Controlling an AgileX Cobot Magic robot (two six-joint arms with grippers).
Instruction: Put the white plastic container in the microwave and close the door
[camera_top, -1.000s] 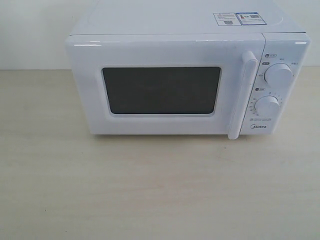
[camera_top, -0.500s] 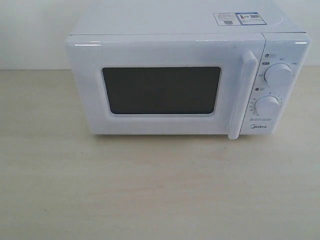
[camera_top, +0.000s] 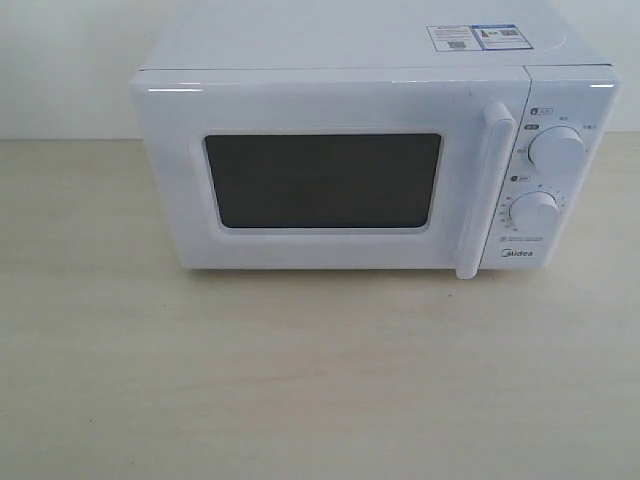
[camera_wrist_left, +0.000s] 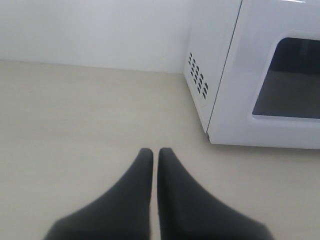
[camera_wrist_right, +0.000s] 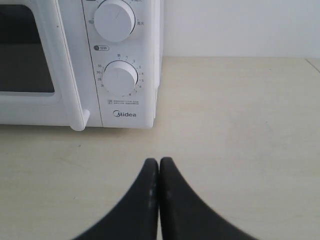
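The white Midea microwave (camera_top: 375, 165) stands at the back of the table with its door (camera_top: 330, 175) closed, the bar handle (camera_top: 483, 190) upright beside two round dials (camera_top: 556, 150). The white plastic container shows in no view. My left gripper (camera_wrist_left: 155, 151) is shut with nothing in it, low over the table off the microwave's (camera_wrist_left: 260, 75) vented left corner. My right gripper (camera_wrist_right: 159, 162) is shut and empty too, in front of the lower dial (camera_wrist_right: 120, 78) and the Midea logo. Neither arm appears in the exterior view.
The pale wooden table (camera_top: 320, 380) runs in front of the microwave and to both sides. A white wall (camera_wrist_left: 95, 30) stands behind. Stickers (camera_top: 478, 37) lie on the microwave's top.
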